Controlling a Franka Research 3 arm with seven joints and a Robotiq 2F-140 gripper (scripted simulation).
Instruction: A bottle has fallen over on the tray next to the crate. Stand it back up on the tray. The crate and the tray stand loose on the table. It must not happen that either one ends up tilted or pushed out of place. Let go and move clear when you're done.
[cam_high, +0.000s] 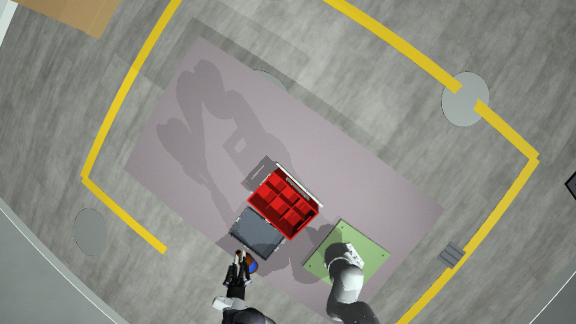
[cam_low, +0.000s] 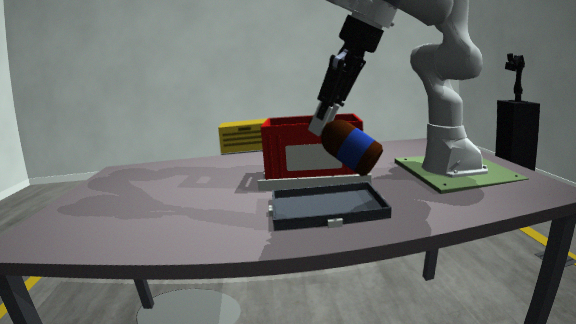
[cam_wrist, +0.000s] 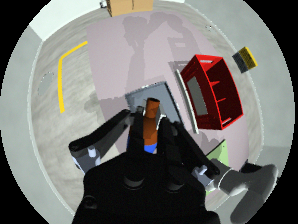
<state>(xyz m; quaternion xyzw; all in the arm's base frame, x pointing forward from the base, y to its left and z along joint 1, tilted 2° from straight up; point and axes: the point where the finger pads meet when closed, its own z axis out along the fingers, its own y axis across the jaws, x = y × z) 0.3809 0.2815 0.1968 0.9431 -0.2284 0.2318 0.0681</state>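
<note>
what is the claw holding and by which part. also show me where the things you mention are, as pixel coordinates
The claw (cam_high: 241, 256) (cam_low: 324, 120) (cam_wrist: 151, 107) holds the brown bottle (cam_high: 251, 265) (cam_low: 353, 147) (cam_wrist: 149, 132) by its narrow neck, above the blue band.

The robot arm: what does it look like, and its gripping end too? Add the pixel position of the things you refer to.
The arm (cam_low: 452, 100) is white and pale grey, with smooth, rounded segments. The gripper (cam_high: 242, 255) (cam_low: 325, 120) (cam_wrist: 151, 107) is mostly black, with slim hinged linkages and pale grey tips. No cable stands out.

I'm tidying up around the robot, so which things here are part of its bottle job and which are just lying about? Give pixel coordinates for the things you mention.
Part of the job:
- bottle (cam_high: 253, 266) (cam_low: 354, 147) (cam_wrist: 151, 126)
- tray (cam_high: 257, 232) (cam_low: 327, 204) (cam_wrist: 164, 94)
- crate (cam_high: 303, 215) (cam_low: 273, 150) (cam_wrist: 225, 112)
- tool (cam_high: 241, 256) (cam_low: 324, 121) (cam_wrist: 151, 107)

Just lying about:
- yellow box (cam_low: 241, 129) (cam_wrist: 248, 56)
- cardboard box (cam_high: 75, 16) (cam_wrist: 131, 6)
</note>
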